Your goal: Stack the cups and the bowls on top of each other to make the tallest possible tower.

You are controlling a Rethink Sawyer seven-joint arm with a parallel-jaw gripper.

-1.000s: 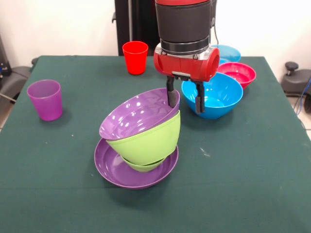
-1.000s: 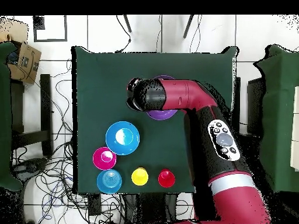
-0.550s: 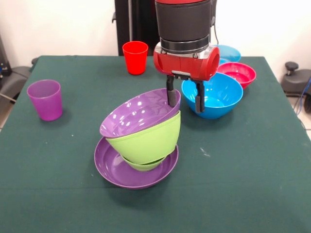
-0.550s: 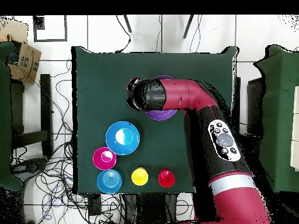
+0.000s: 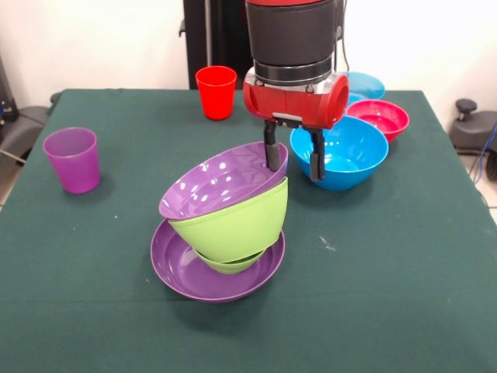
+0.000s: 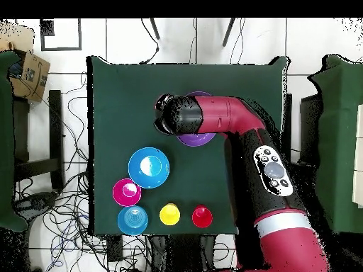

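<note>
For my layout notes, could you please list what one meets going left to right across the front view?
Purple cup → stack of bowls → claw → big blue bowl → red bowl.

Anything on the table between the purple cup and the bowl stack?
Nothing: in the front view only bare green tablecloth lies between the purple cup and the bowl stack.
</note>
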